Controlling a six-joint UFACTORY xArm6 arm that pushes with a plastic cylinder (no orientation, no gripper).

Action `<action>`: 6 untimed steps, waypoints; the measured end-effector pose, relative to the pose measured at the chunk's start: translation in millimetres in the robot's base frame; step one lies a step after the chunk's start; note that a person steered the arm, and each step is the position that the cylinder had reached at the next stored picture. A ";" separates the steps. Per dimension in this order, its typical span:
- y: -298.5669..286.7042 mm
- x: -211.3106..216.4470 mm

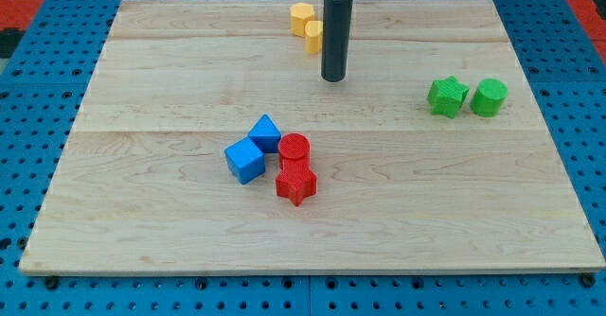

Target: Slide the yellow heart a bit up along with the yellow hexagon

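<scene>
The yellow hexagon (301,16) lies near the view's top edge of the wooden board (142,184), a little left of centre. The yellow heart (312,36) touches it on its lower right and is partly hidden behind the dark rod. My tip (332,78) rests on the board just below and to the right of the yellow heart, a short gap away from it.
A green star (447,96) and a green cylinder (490,97) sit together at the view's right. A blue cube, a blue triangle, a red cylinder (294,148) and a red star (296,181) cluster near the middle.
</scene>
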State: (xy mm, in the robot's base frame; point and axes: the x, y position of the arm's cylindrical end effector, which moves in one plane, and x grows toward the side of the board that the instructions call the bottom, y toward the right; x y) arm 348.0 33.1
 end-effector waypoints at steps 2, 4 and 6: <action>29.0 27.3; -15.6 -51.4; -15.1 -51.3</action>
